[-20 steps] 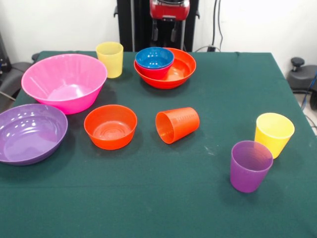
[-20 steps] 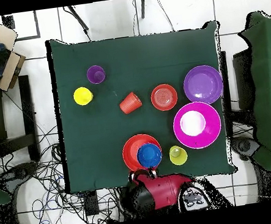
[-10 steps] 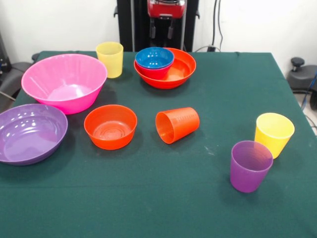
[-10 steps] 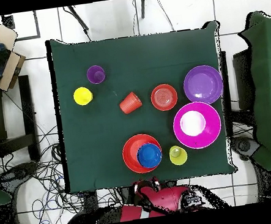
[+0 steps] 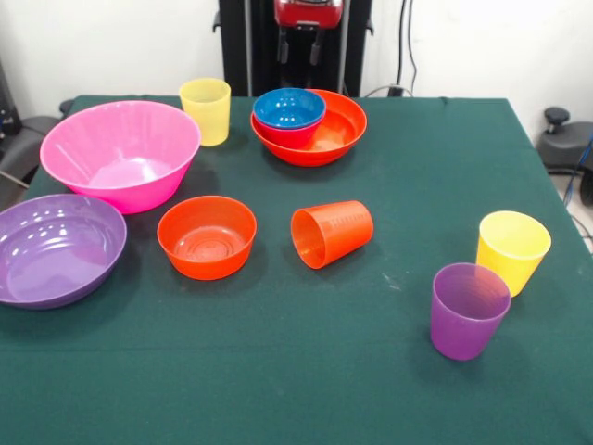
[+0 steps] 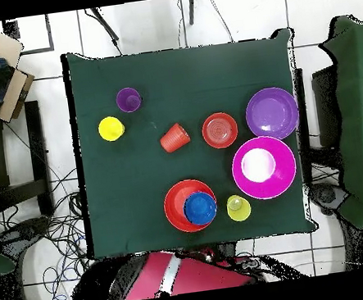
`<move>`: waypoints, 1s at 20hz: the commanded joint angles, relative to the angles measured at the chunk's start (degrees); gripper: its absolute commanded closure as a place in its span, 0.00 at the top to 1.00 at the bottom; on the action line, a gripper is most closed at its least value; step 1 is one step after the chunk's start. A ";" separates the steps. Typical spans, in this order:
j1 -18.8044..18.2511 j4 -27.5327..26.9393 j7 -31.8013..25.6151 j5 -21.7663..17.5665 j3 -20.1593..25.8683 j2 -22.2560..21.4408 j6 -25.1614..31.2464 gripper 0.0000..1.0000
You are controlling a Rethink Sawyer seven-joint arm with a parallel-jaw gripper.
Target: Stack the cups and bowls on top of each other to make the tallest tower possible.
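In the front view you see the gripper (image 5: 302,53) only as two dark tips at the top centre of the frame, under the red wrist; whether the jaws are open or closed you cannot tell, and they hold nothing. Below them lies the dark green cloth-covered table (image 5: 371,371). At upper left sits the big glossy pink plastic bowl (image 5: 120,154), with a yellow tapered plastic tumbler (image 5: 206,110) upright just to its right. Right of that tumbler is the wide orange plastic bowl (image 5: 324,132), holding a small pinkish-red bowl (image 5: 285,136) with the small blue bowl (image 5: 289,108) nested in it. At the left edge rests the wide shallow purple bowl (image 5: 56,247); the small orange bowl (image 5: 207,236) stands right of it. In mid-frame an orange plastic cup (image 5: 332,234) lies on its side, mouth toward lower left. At lower right a second yellow tumbler (image 5: 512,250) and a purple tumbler (image 5: 469,310) stand upright, just beside each other.

In the overhead view you find the red arm (image 6: 172,275) at the bottom edge, off the table, with the gripper hidden. The pink bowl (image 6: 263,167) sits at right of centre with only a pale glare patch showing inside it, so no tower stands.
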 commanded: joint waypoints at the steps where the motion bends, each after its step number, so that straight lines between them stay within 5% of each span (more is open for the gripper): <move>1: 3.79 -6.05 9.16 1.90 2.23 12.57 -10.61 1.00; 10: 4.88 -8.84 9.01 4.51 3.54 17.57 -13.32 1.00; 20: 2.85 -12.91 7.67 4.00 5.88 18.29 -10.40 1.00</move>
